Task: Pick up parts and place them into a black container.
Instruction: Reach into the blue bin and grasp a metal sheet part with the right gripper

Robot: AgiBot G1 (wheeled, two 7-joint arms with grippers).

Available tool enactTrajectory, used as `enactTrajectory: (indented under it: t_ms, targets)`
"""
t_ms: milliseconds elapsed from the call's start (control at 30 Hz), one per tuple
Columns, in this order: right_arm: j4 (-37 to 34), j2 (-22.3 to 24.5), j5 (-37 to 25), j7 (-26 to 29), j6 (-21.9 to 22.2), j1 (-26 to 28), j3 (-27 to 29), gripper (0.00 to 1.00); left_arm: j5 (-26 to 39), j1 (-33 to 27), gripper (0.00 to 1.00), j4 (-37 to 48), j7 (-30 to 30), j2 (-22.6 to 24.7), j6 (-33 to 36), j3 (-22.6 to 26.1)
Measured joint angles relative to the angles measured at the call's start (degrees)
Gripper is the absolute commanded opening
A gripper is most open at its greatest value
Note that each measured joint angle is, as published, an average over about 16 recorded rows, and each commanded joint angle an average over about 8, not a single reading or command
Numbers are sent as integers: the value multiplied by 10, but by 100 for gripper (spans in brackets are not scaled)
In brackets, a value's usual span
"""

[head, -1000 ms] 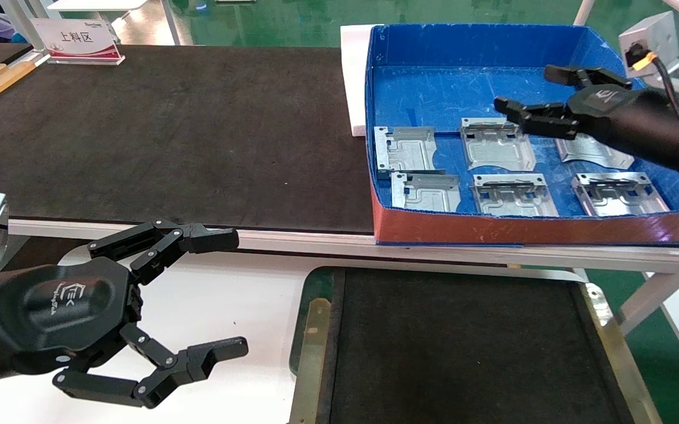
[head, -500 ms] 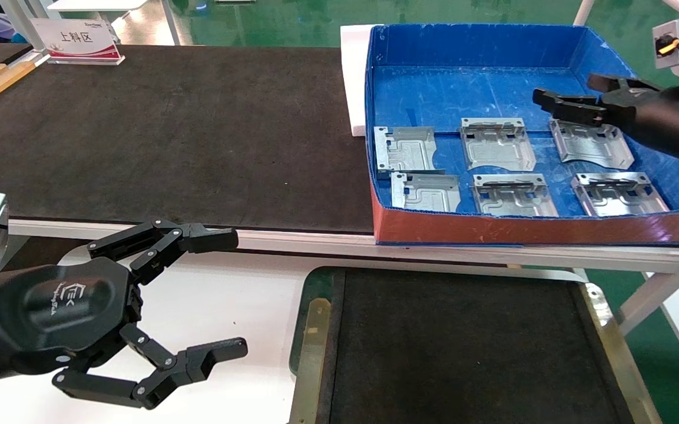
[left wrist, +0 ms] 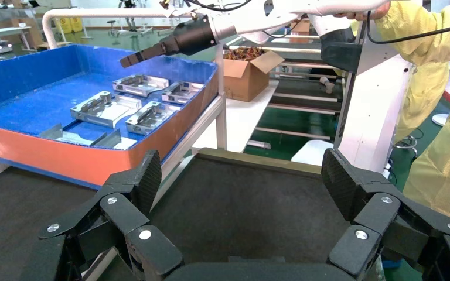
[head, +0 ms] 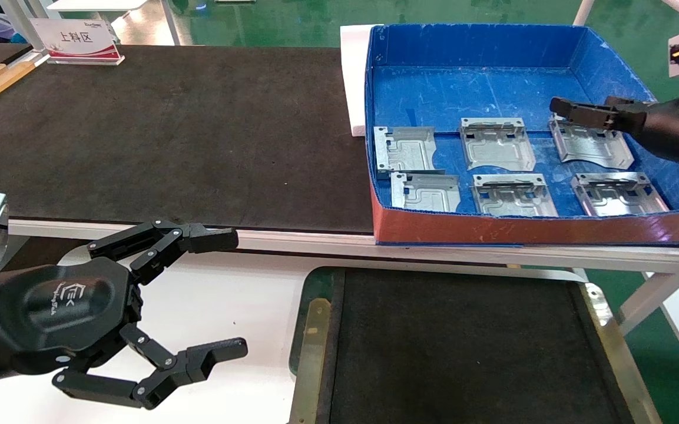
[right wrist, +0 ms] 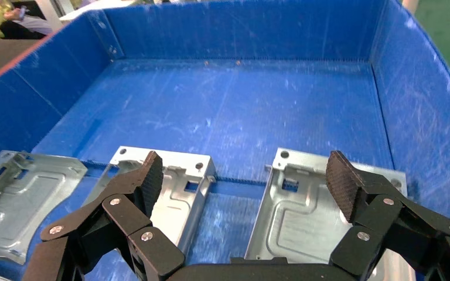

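Several silver parts lie in the blue box (head: 480, 47). My right gripper (head: 580, 107) is open and empty, low over the far edge of the back-right part (head: 595, 147). In the right wrist view my right gripper (right wrist: 243, 175) spans the gap between that part (right wrist: 304, 216) and the middle back part (right wrist: 176, 181). The black container (head: 315, 330) with its green rim sits in front, with no parts on the floor that shows. My left gripper (head: 227, 294) is open and empty beside the container's left rim; the left wrist view shows it (left wrist: 240, 181) facing the container (left wrist: 258, 159).
A wide black mat (head: 168, 135) covers the table left of the blue box. A white foam block (head: 354, 76) stands at the box's left wall. A white sign (head: 77, 38) stands at the back left. A person in yellow (left wrist: 439, 88) stands beyond the container.
My right gripper has moved right and down across the blue box, from over the middle back part to the back-right part. The left arm has not moved.
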Motion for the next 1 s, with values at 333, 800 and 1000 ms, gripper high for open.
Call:
enactTrajectory:
  t_ms: [333, 800, 1000]
  targets:
    - [1, -11, -19, 39, 29, -7, -13, 100, 0, 0, 100, 0, 0, 0, 0, 0]
    - [20, -20, -36, 63, 56, -25, -25, 71, 0, 0, 100, 0, 0, 0, 0, 0]
    - [27, -21, -40, 67, 63, -30, -27, 1, 0, 0, 100, 0, 0, 0, 0, 0]
